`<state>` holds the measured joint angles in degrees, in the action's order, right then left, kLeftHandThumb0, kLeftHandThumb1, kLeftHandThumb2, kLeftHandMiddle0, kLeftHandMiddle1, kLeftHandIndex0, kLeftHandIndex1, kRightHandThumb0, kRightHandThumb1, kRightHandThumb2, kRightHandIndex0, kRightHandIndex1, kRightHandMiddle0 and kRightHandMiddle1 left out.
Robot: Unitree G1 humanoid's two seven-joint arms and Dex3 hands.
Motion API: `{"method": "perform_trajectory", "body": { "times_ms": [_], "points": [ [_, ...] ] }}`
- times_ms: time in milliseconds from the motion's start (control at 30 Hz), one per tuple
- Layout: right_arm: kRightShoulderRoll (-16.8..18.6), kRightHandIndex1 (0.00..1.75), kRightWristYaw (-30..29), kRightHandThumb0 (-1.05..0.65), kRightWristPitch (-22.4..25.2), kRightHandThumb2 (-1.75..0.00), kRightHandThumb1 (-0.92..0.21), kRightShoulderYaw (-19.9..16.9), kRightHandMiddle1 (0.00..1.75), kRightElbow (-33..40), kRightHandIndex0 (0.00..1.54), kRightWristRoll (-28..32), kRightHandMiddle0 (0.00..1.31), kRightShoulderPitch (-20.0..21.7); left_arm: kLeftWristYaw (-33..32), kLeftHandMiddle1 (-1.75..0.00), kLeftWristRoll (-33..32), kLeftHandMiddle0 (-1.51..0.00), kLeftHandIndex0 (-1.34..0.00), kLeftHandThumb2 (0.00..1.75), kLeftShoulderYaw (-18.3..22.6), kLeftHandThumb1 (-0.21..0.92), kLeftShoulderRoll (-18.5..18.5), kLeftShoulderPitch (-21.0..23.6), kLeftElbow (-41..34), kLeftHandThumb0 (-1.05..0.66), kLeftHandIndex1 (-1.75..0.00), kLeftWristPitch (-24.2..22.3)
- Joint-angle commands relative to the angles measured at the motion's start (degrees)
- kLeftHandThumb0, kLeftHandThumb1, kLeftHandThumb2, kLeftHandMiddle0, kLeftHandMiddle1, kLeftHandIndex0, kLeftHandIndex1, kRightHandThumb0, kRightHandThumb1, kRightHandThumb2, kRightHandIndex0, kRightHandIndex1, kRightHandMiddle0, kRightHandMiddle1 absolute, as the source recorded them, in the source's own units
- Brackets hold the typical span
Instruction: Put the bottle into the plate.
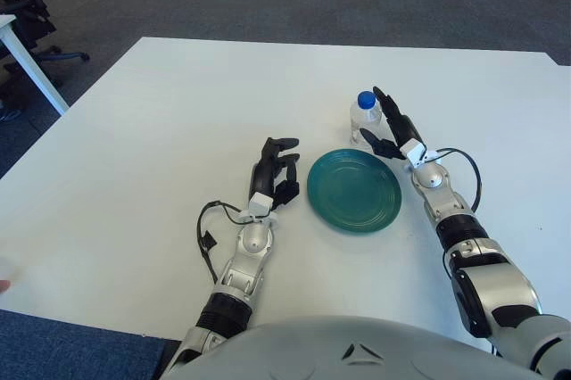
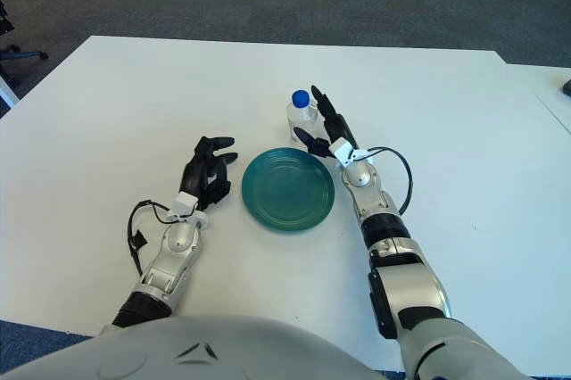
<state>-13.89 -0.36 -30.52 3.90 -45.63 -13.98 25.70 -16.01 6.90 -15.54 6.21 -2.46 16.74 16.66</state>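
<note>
L robot hand (image 1: 273,170) fingers curled, idle, R robot hand (image 1: 390,130) fingers spread, arm extended fwd

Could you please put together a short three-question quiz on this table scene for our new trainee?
1. True or false: the bottle already stands in the plate.
2. Which hand is at the bottle? A) left hand B) right hand
3. Fill in: the bottle's cap is ____.

Key:
1. False; it stands upright on the table just beyond the plate's far rim.
2. B; its fingers are open around the bottle, while the left hand shows beside the plate's left edge.
3. Blue.
</note>
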Motion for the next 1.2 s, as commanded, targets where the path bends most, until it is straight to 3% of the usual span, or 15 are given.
{"method": "perform_trajectory", "body": {
  "times_ms": [0,233,333,567,800,900,967,1033,1100,1133,1167],
  "points": [
    [0.59,0.02,-0.50,-1.05,0.19,-0.55,-0.92,-0.11,0.02,0.43,0.05,0.57,0.03,1.54,-0.16,-0.80,-1.50,-0.57,-0.33,0.72,-0.37,0.91,5.50,-1.97,2.35,-0.53,-1.12,-2.50],
    [2.24,0.03,-0.72,-1.05,1.92,-0.52,-0.92,0.18,0.05,1.70,0.10,0.67,0.06,1.79,-1.76,-0.81,-1.74,-0.55,-0.32,0.70,-0.99,0.91,6.15,-2.08,2.70,-0.53,-1.12,-0.97],
    [2.86,0.02,-0.87,-1.05,2.96,-0.50,-0.92,0.15,0.20,2.48,0.15,0.69,0.02,1.56,-2.79,-0.82,-1.77,-0.55,-0.30,0.70,-0.89,0.92,6.12,-2.43,2.68,-0.53,-1.12,-0.23],
    [4.65,0.03,-1.78,-1.05,4.49,-0.44,-0.92,0.41,0.35,1.85,0.21,0.34,0.00,0.83,-7.49,-0.87,-2.38,-0.54,-0.28,0.76,0.91,0.92,7.12,-2.18,5.11,-0.56,-1.15,1.62],
    [5.71,0.05,-2.79,-1.05,3.79,-0.38,-0.92,0.10,0.47,0.34,0.27,0.76,0.00,1.19,-11.57,-1.02,-2.91,-0.53,-0.27,0.83,2.42,0.92,7.14,-0.38,9.69,-0.59,-1.19,5.17],
    [7.07,0.08,-1.81,-1.05,3.53,-0.32,-0.92,-1.14,0.60,-0.03,0.31,3.37,0.00,1.26,-12.38,-1.09,-2.74,-0.53,-0.28,0.85,2.40,0.92,7.14,0.47,11.71,-0.61,-1.21,7.90],
    [7.69,0.28,-1.04,-1.03,3.88,-0.27,-0.92,-1.86,0.81,0.08,0.29,5.00,0.00,1.27,-12.43,-1.12,-3.01,-0.54,-0.29,0.86,2.52,0.92,7.06,0.94,12.89,-0.62,-1.23,9.29],
    [8.09,0.65,-0.37,-1.00,4.42,-0.20,-0.92,-2.48,1.12,0.28,0.22,6.41,0.00,1.27,-12.51,-1.15,-3.31,-0.55,-0.31,0.87,2.63,0.92,7.00,1.35,13.95,-0.62,-1.24,10.33],
    [8.47,0.90,0.37,-0.97,4.94,-0.16,-0.92,-3.26,1.29,0.48,0.20,7.92,0.00,1.27,-12.70,-1.17,-3.47,-0.55,-0.31,0.88,2.63,0.92,6.92,1.65,14.81,-0.63,-1.26,11.16],
    [8.65,1.11,0.74,-0.92,5.13,-0.14,-0.90,-3.66,1.45,0.51,0.24,8.68,0.05,1.30,-12.83,-1.18,-3.51,-0.55,-0.32,0.89,2.61,0.92,6.88,1.80,15.21,-0.63,-1.27,11.53],
    [9.10,1.19,1.41,-0.89,5.11,-0.13,-0.90,-4.50,1.51,0.49,0.25,10.24,0.06,1.33,-13.00,-1.18,-3.42,-0.55,-0.32,0.89,2.57,0.92,6.79,1.92,15.59,-0.63,-1.27,11.99]
  ]
}}
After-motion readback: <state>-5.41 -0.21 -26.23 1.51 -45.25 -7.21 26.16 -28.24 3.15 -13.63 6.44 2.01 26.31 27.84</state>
